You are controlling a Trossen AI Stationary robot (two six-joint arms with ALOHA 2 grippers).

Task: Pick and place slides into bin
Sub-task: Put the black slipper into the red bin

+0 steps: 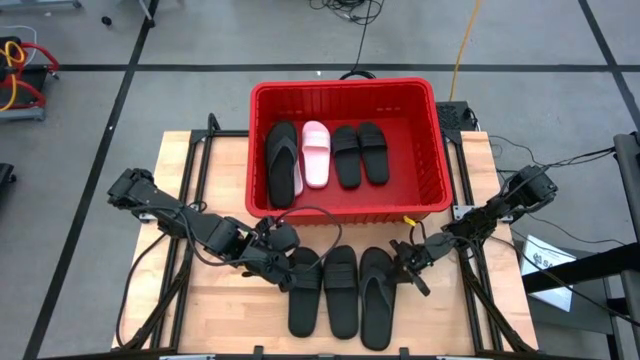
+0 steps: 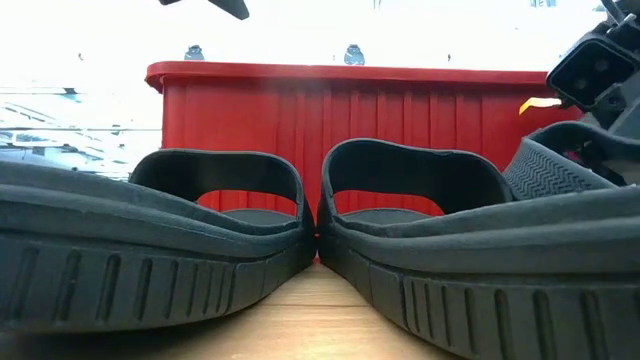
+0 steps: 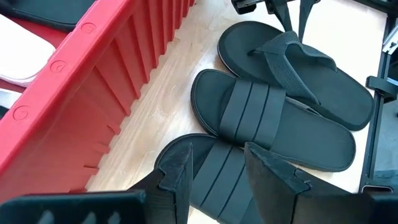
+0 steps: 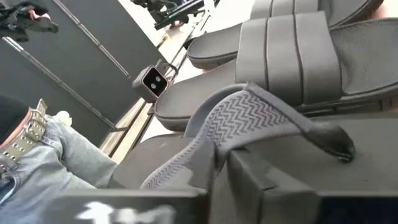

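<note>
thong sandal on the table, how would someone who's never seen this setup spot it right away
Start at the red bin at the far side of the wooden table; three black sandals lie in a row in front of it. The thong sandal is the one at the right end, beside the right gripper. Its neighbours have a wide band strap; this one has a Y-shaped strap with a toe post.

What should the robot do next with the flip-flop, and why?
Probably lift it. The right gripper sits at the strap of the black thong slide, which lies flat on the table beside two other black slides. Its fingers seem closed around the strap. Raising it a little would free it to travel to the red bin, which already holds slides.
</note>
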